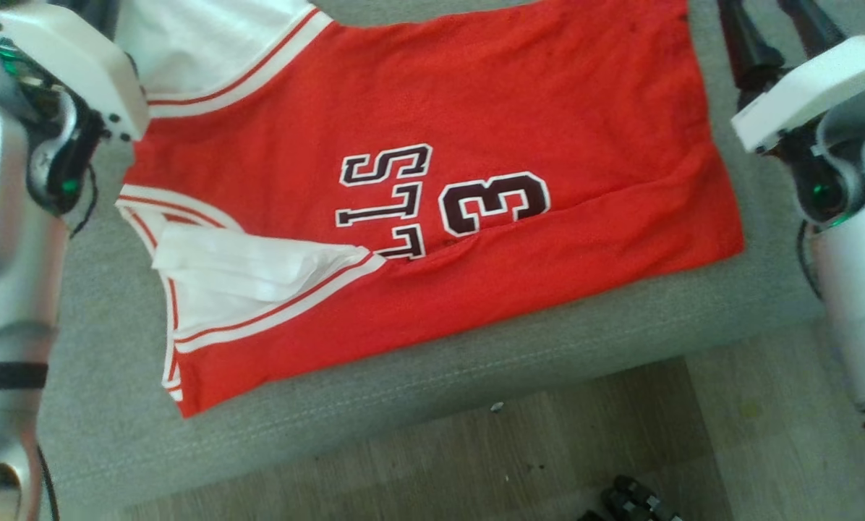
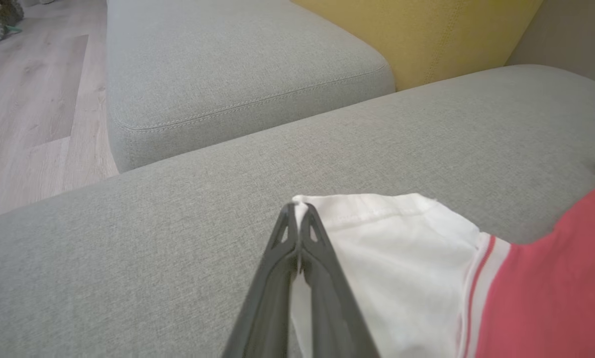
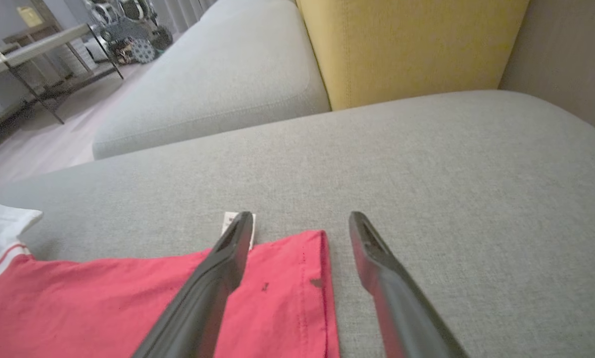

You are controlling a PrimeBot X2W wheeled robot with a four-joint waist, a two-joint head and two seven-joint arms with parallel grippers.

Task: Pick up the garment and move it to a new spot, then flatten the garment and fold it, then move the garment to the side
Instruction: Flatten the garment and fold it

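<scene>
The head view lays out the whole red jersey [image 1: 432,217], flat on the grey sofa seat [image 1: 476,376] with its number and lettering up. The near sleeve [image 1: 244,275] is folded over the body, and wood floor [image 1: 432,456] shows below. The left wrist view adds the grip: the left jaws are pinched tight on the hem corner of the far sleeve [image 2: 402,248]. In the right wrist view the right jaws stand wide at the jersey's bottom corner, one finger over red cloth by a small white tag [image 3: 229,220], the other over bare seat. A yellow cushion [image 3: 407,44] stands behind.

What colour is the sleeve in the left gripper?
The sleeve is white with red-striped trim; left wrist view shows it best.
</scene>
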